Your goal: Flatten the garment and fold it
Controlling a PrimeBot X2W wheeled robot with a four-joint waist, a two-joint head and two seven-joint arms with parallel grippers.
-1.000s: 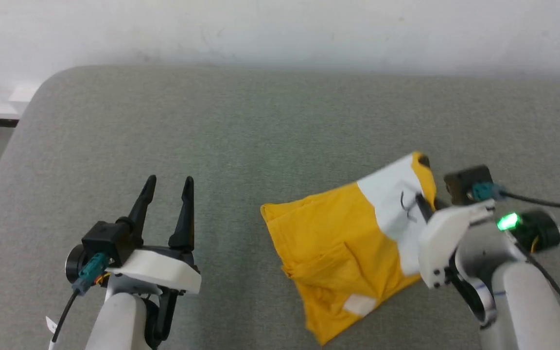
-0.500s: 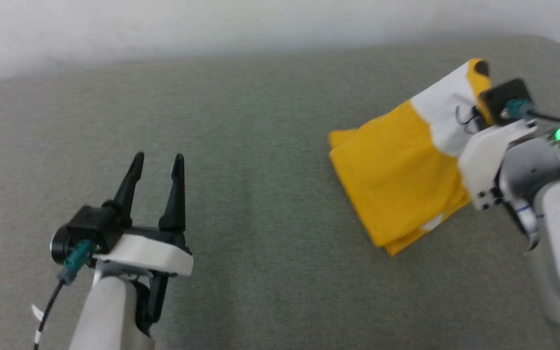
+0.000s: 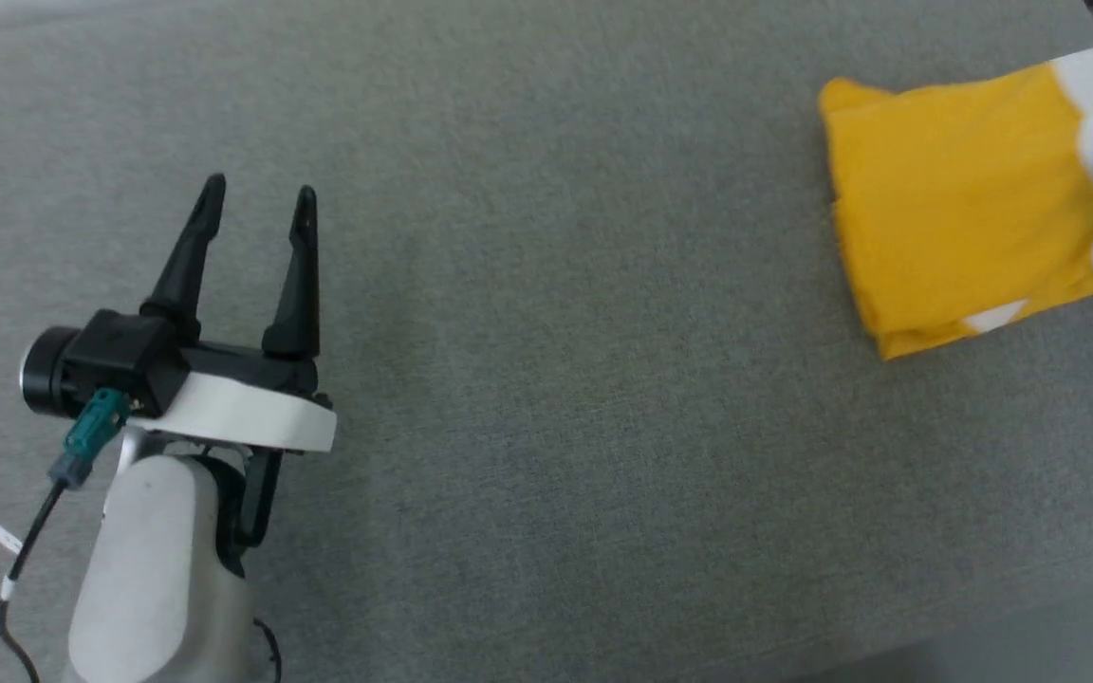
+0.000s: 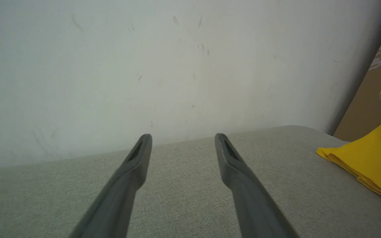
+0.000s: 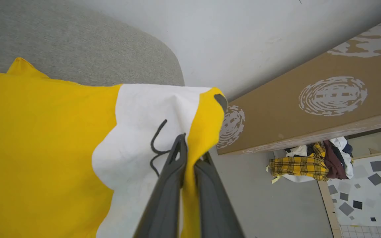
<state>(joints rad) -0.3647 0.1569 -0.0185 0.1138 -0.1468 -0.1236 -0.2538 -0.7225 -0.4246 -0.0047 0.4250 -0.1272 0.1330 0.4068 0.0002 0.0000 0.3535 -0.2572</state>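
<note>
The garment (image 3: 954, 204), a folded yellow T-shirt with a white patch, lies at the far right of the grey cushion (image 3: 546, 379), running off the head view's right edge. From the right wrist it shows its white patch with black lines and a dark dot (image 5: 78, 138). My right gripper (image 5: 190, 152) is shut on the garment's edge where white meets yellow, and that edge stands lifted. My left gripper (image 3: 257, 194) stands open over bare cushion at the left, far from the garment (image 4: 369, 158), with nothing between its fingers (image 4: 137, 158).
A white wall (image 4: 144, 66) rises behind the cushion. Past the cushion's rounded right end stands a brown patterned board (image 5: 309, 109), with a heap of clothes (image 5: 309, 162) on the floor (image 5: 276, 205) beyond.
The head camera has swung right and down, and the garment sits further right in the view. My right gripper keeps its hold on the garment's edge. The left gripper stays open.
</note>
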